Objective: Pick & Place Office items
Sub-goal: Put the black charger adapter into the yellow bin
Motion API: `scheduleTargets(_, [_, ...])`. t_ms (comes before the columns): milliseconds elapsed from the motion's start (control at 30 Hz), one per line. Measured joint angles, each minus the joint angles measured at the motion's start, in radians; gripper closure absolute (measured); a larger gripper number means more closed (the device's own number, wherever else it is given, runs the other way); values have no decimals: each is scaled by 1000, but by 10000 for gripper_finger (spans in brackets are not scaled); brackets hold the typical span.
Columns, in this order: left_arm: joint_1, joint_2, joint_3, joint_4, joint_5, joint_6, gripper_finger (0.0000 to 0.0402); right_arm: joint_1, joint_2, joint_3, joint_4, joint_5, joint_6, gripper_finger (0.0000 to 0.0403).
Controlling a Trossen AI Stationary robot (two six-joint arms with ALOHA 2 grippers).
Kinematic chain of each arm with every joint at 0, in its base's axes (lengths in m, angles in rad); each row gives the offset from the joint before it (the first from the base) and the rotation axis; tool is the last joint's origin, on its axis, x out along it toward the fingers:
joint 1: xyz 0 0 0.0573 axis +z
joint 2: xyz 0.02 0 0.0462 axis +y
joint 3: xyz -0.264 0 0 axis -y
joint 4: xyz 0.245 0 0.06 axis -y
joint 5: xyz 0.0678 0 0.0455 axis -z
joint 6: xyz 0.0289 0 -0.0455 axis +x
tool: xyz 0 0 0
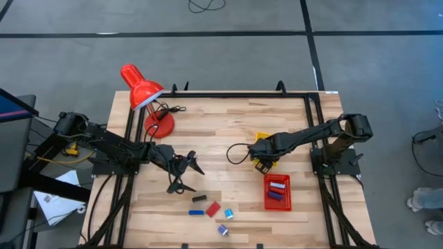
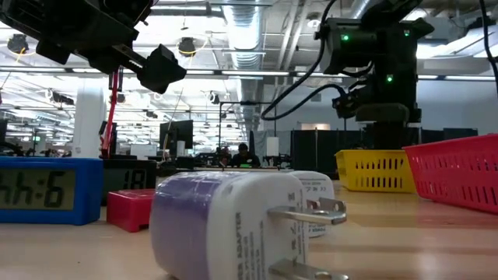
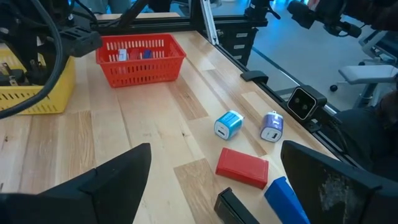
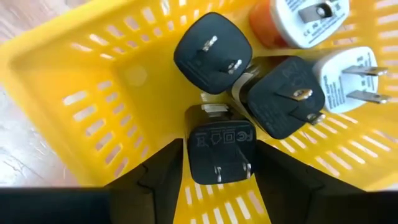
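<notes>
My right gripper (image 1: 264, 160) points down into the yellow basket (image 4: 93, 81), which holds several plug adapters. Its open fingers stand close on either side of a black adapter (image 4: 219, 155) that lies prongs-up among two more black ones and white ones. My left gripper (image 1: 185, 166) hovers open and holds nothing, left of the table's middle. In front of it on the wood lie a light-blue charger (image 3: 228, 124), a purple charger (image 3: 272, 126), a red block (image 3: 242, 168), a blue bar (image 3: 286, 199) and a black piece (image 3: 233, 208). My right gripper has one finger (image 4: 158, 180) at each side of the black adapter's body (image 4: 194, 155), coming from above. Whether the fingers touch it, I cannot tell. The adapter rests in the yellow basket against the adapters behind it.
A red mesh basket (image 1: 277, 202) with a few small items stands near the table's right front, beside the yellow basket. A red desk lamp (image 1: 142, 90) stands at the far left. Bare wood lies between the two arms.
</notes>
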Motion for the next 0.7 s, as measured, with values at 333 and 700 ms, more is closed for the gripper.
scheduleTargets(333, [0, 0, 0, 0, 0, 0, 50, 0, -3, 0, -2, 0, 15, 218])
scheduleTargets(700, [0, 0, 0, 0, 0, 0, 46, 0, -7, 1, -4, -20, 14, 204])
